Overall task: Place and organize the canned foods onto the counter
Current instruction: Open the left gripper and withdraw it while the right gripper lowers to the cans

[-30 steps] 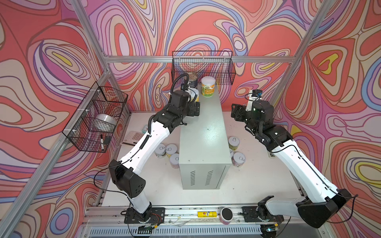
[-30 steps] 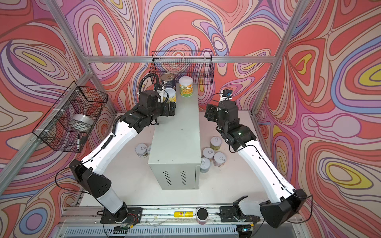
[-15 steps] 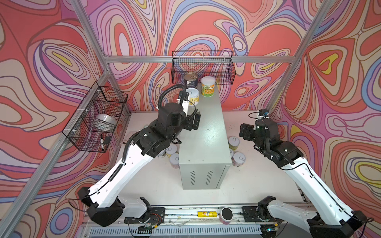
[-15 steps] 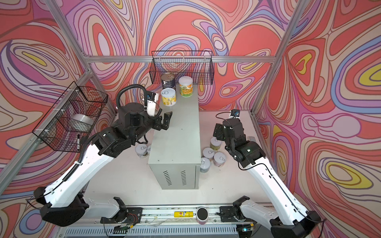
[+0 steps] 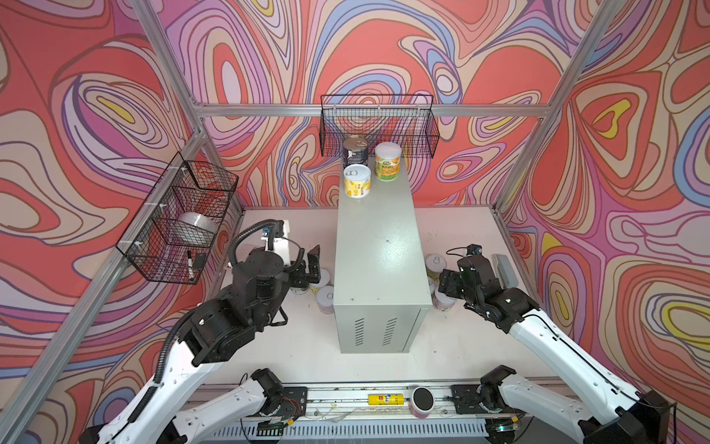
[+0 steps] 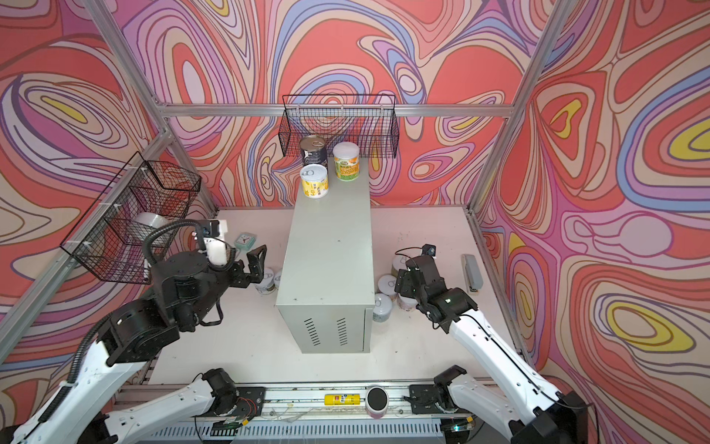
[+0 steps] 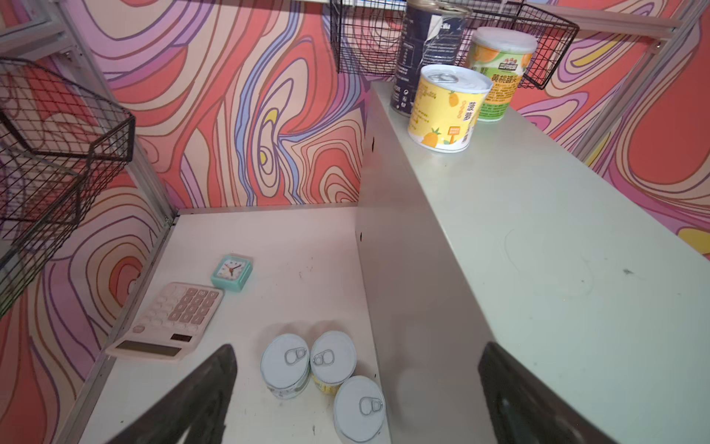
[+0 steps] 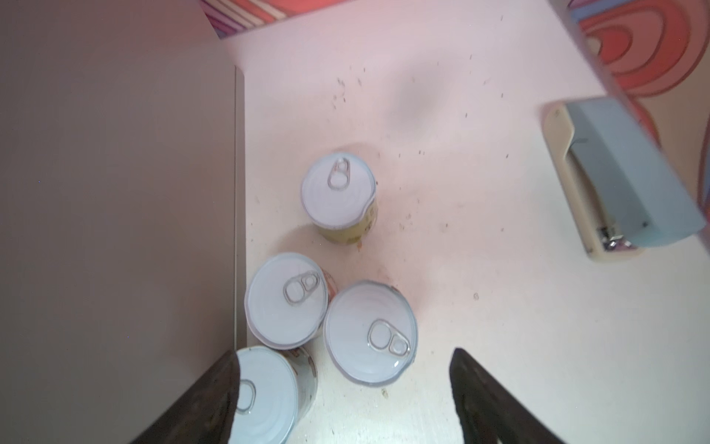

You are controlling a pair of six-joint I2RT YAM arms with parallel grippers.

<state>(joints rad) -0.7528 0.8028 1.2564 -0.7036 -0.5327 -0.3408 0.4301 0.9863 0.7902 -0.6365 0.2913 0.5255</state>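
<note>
The left wrist view looks down past the left gripper (image 7: 357,350). Its two black jaws stand wide apart and hold nothing. Far left on the white table (image 7: 292,250) lie a pink calculator (image 7: 169,319) and a small green clock (image 7: 231,271), close to the wall. They are not cans, so I think they can be left alone.

Next come three short cans (image 7: 332,357). They stand bunched together, just beside the tall side of the counter (image 7: 538,250). That side blocks one way in, so a grab from above looks easier to me.

At the far end of the counter's top stand a yellow can (image 7: 447,107), a dark-blue tin (image 7: 426,50) and a green can (image 7: 499,73), close together. I think they are packed at the back so the long bare top in front is free for more. The yellow can is near the left edge, so a bump could knock it off.

In the right wrist view, four more cans (image 8: 338,188) stand on the table, two just beside the counter. The right gripper (image 8: 344,353) hangs over them with its jaws spread, holding nothing. A blue stapler (image 8: 622,173) lies well apart, by the right wall.
</note>
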